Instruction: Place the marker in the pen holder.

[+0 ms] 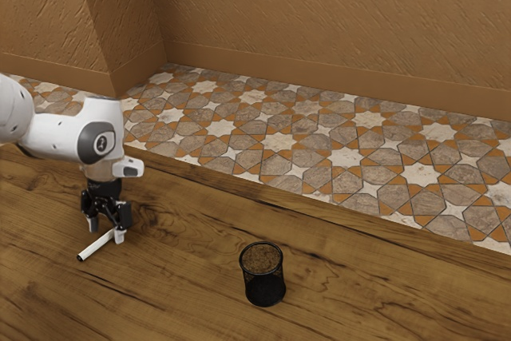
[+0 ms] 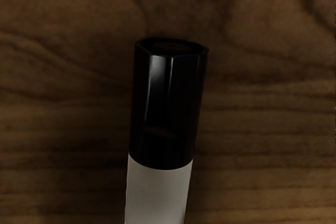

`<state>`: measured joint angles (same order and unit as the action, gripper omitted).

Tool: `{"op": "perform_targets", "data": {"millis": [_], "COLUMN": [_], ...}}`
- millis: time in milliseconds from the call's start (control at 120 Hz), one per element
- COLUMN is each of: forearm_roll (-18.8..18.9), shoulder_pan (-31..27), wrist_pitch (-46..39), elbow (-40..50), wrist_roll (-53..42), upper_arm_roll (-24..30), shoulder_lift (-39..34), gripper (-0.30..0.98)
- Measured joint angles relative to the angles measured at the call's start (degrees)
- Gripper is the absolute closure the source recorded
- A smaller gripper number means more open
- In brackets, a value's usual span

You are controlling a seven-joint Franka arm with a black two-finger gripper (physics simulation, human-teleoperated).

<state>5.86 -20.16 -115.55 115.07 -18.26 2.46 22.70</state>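
**Marker lies under an open gripper, its length crossing the line between the fingers**

A single robot arm reaches in from the exterior view's left, its black gripper pointing down at a wooden table. The two fingers stand well apart and are not closed on anything. Just beneath them is the marker, a slim white barrel with a black cap.

The marker slants. Its capped end sticks out from under the gripper toward the near left; the rest runs back to the far right, in among the fingers, where one fingertip hides its end. One finger stands to the far left, the other to the near right, so the marker's long axis runs across the gap between them. That looks like a good angle for a pinch around the barrel. Whether the near-right finger touches it, I cannot tell.

The pen holder, a dark mesh cup, stands upright to the right and nearer, well apart from the gripper. The step in hand seems to be the grasp; closing off-centre could roll the barrel. Later, the marker would need tipping upright to drop in.
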Motion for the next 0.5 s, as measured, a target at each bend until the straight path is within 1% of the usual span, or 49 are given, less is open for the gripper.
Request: {"op": "perform_targets", "data": {"millis": [67,500], "forearm_roll": [-0.13,0.15], "shoulder_pan": [0.01,0.09], "wrist_pitch": [-0.07,-0.26], "elbow": [0.0,-0.09], "wrist_roll": [-0.55,-2.7], "upper_arm_roll": [0.0,0.0], "shoulder_lift": [0.03,-0.42], "gripper": [0.02,0.6]}}
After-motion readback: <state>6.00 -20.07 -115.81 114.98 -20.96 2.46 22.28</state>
